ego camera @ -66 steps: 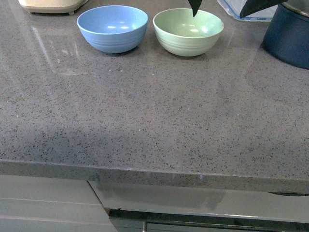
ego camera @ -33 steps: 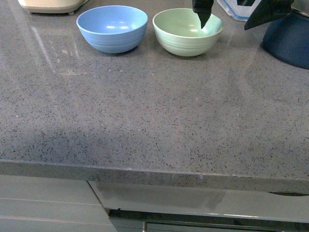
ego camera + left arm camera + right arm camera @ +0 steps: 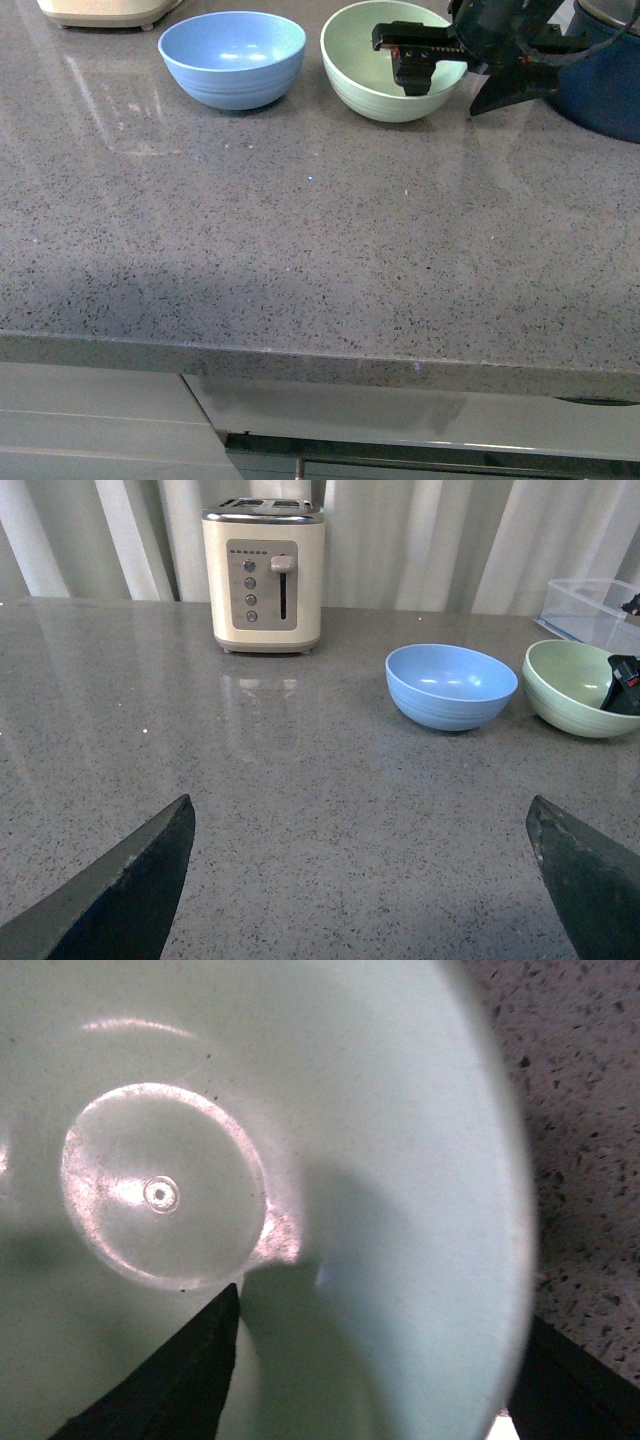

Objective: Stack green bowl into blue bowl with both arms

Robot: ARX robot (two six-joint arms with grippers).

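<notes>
The green bowl stands on the grey counter to the right of the blue bowl, with a small gap between them. My right gripper is open and straddles the green bowl's right wall, one finger inside and one outside. In the right wrist view the green bowl's wall fills the gap of the right gripper. My left gripper is open over bare counter, well short of the blue bowl and the green bowl. It does not show in the front view.
A dark navy pot stands just right of the right arm. A cream toaster is at the back left, and a clear container sits behind the green bowl. The counter's front edge runs across the front view.
My right gripper has come down from above and now sits over the green bowl's right wall. The green bowl looks slightly shifted. The blue bowl has not moved.
</notes>
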